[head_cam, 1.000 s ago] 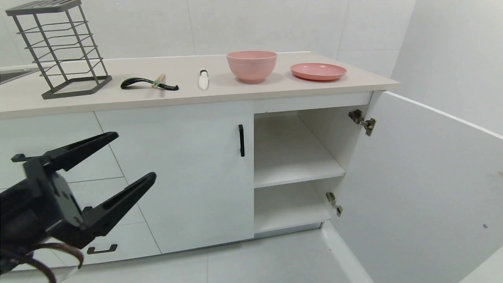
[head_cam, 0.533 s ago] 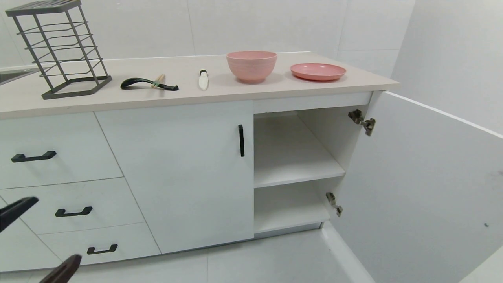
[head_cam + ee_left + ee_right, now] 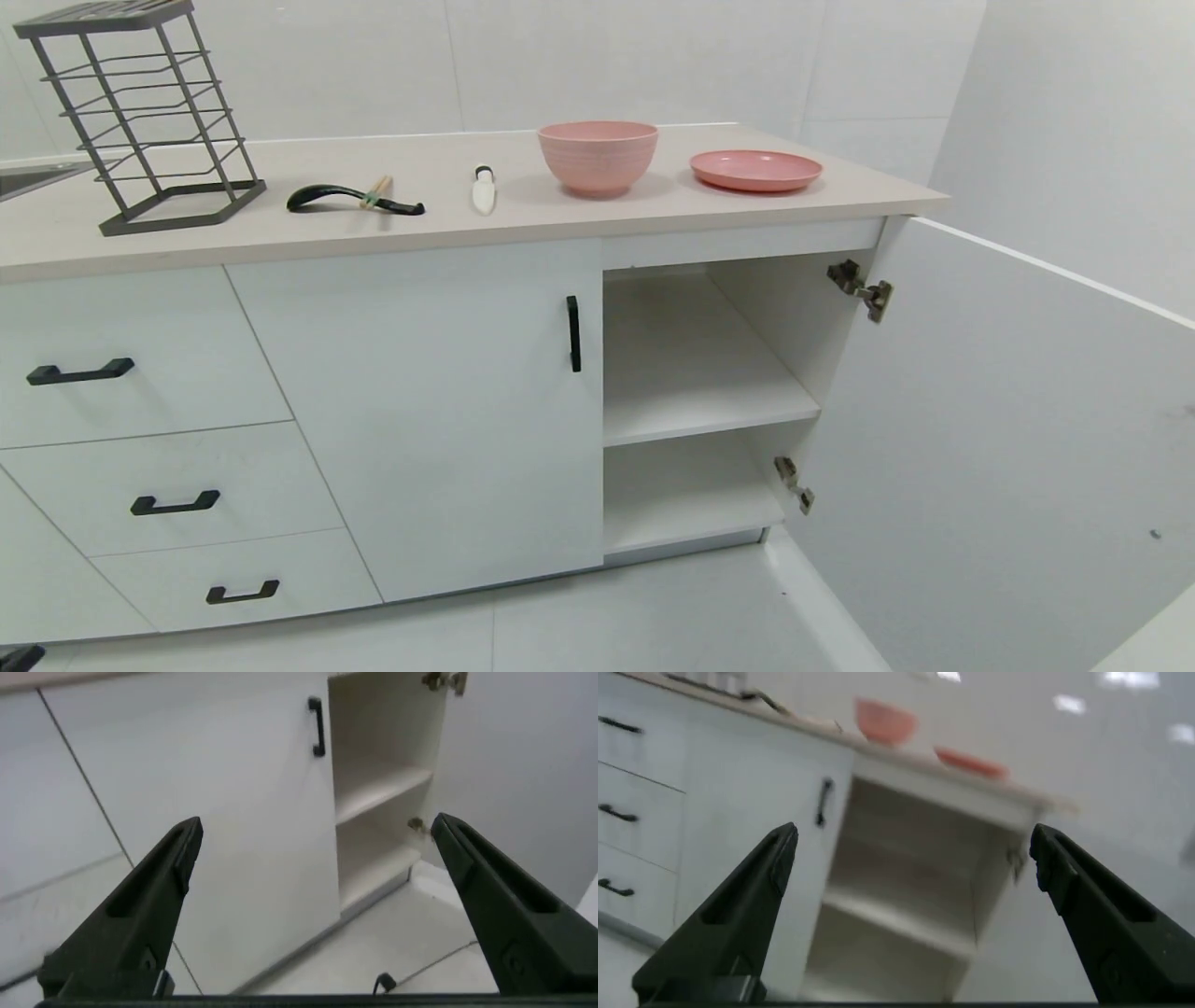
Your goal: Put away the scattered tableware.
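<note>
Ok, both tools are idle and empty. The left gripper (image 3: 316, 826) has its fingers spread wide, nothing between them. The right gripper (image 3: 913, 833) is the same: wide apart, holding nothing.

All tableware sits on the countertop (image 3: 280, 238), well apart from both grippers, ahead of them and higher than their fingertips:
- spoon (image 3: 350, 198): black, long axis along the counter's front edge, scoop end toward the rack (image 3: 140, 121), handle tip toward the bowl.
- chopsticks (image 3: 376, 191): crossing the spoon's handle, angled toward the wall; probably a pair, hard to tell.
- white utensil (image 3: 483, 189): short, long axis front to back, dark-tipped end toward the wall.
- bowl (image 3: 597, 157): pink, upright, mouth up.
- plate (image 3: 756, 170): pink, lying flat just beside the bowl, apart from it, on the side toward the counter's end.

The cabinet (image 3: 691, 373) lies straight ahead of both grippers, its right-hand door (image 3: 1008, 448) swung fully out. One shelf (image 3: 700, 411) splits it into upper and lower compartments. The neighbouring door is shut, with a vertical black handle (image 3: 573, 333). Three drawers (image 3: 140, 439) with black pulls are stacked beyond that, below the rack.

The wall (image 3: 560, 56) is white tile and the floor (image 3: 607, 625) pale tile.
</note>
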